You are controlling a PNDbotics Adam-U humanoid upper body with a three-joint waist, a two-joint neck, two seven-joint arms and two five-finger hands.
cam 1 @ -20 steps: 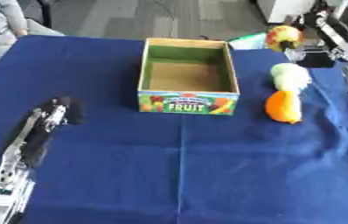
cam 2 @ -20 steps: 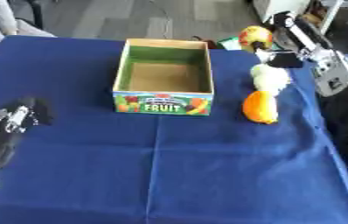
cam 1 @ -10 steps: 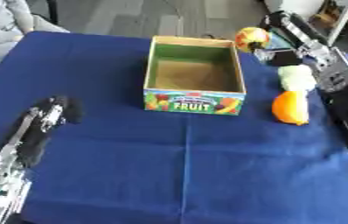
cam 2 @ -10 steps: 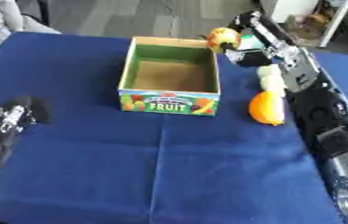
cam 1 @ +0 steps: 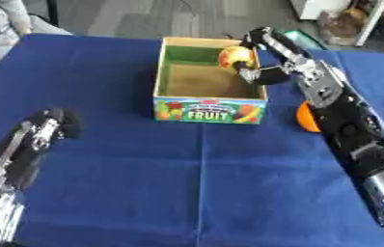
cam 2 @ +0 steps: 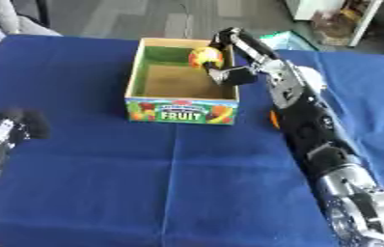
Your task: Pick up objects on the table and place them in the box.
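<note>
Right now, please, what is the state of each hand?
Left hand: hovers above the table near the left edge; open or shut cannot be told.
Right hand: fingers curled around a red-yellow fruit, over the box.

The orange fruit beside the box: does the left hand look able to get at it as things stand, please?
Probably not easily. The orange fruit lies right of the box, partly hidden under the right arm, whose right hand holds a red-yellow fruit over the box. The left hand hovers near the left edge of the table.
</note>
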